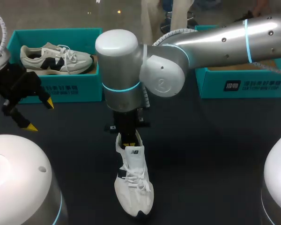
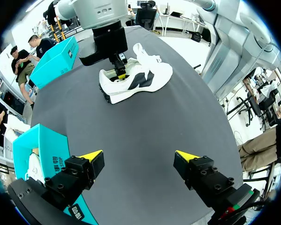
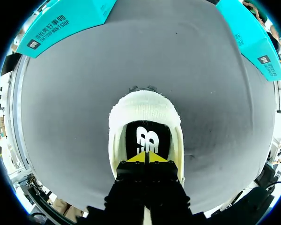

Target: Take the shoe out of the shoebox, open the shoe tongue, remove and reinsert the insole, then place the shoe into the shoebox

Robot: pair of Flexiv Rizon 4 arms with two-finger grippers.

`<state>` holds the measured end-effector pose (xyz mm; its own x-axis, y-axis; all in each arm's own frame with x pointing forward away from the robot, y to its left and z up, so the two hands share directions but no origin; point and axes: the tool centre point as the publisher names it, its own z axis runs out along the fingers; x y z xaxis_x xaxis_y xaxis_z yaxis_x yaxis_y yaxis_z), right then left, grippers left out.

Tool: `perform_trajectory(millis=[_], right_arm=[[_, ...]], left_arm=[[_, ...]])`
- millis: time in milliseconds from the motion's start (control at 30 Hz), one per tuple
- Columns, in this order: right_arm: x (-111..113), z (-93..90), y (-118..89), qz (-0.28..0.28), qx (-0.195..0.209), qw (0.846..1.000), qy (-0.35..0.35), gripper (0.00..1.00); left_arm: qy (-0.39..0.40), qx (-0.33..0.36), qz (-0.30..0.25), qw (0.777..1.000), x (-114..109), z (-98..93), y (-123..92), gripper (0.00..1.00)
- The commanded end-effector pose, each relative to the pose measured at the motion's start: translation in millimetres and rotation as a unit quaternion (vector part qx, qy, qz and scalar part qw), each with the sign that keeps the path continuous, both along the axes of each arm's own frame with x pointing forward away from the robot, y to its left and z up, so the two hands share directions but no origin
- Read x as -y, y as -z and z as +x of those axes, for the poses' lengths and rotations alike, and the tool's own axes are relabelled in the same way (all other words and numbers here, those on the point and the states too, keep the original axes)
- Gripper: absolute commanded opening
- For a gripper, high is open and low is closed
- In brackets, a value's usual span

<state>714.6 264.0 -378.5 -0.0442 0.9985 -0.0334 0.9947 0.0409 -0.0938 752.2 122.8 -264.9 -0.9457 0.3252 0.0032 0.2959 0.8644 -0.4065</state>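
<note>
White shoe (image 1: 133,187) is out of its box and lies flat on its sole mid-worktop (image 1: 201,140), toe toward the robot, heel toward the boxes. That leaves the opening facing up for tongue and insole work. The right arm comes in from the right, crosses past the middle and points straight down over the heel end. Right gripper (image 1: 128,139) has its yellow tips pressed together and dipped into the shoe opening. In the right wrist view the tips sit on the edge of the black insole (image 3: 147,136). Probably going for the insole or the tongue base, but I cannot tell whether anything thin is pinched between them. Nothing pins the shoe down but its own weight, so a pull could drag it. Left gripper (image 1: 40,115) hangs wide open above bare worktop, holding nothing, well apart from the shoe and just in front of the left box (image 1: 84,89). It looks parked clear of the right arm, yet near enough to come over and steady the shoe. Left box is teal and holds another shoe (image 1: 56,58), grey-white with dark side marks, sitting on its sole. Right box (image 1: 253,84), also teal, sits far right, mostly hidden behind the right arm, contents not visible; likely where the shoe goes back. Writing: dark print and a small logo block on both box fronts, a white logo on the insole, and a dark logo on the tongue (image 1: 134,151). Not transcribed.
</note>
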Motion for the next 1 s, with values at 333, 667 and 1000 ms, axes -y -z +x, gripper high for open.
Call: perform_trajectory(millis=[333, 667, 1000], right_arm=[[-4, 1.0, 33, 0.001, -0.017, 1.000, 0.004, 0.00], [0, -6.3, 23, -0.001, -0.007, 1.000, 0.014, 0.00], [3, -6.0, -12, -0.003, -0.001, 1.000, 0.012, 0.00]], left_arm=[[0.000, 0.000, 0.000, 1.000, -1, -0.6, 0, 1.00], [0.000, 0.000, 0.000, 1.000, -1, -0.6, 0, 1.00], [0.000, 0.000, 0.000, 1.000, -1, -0.6, 0, 1.00]])
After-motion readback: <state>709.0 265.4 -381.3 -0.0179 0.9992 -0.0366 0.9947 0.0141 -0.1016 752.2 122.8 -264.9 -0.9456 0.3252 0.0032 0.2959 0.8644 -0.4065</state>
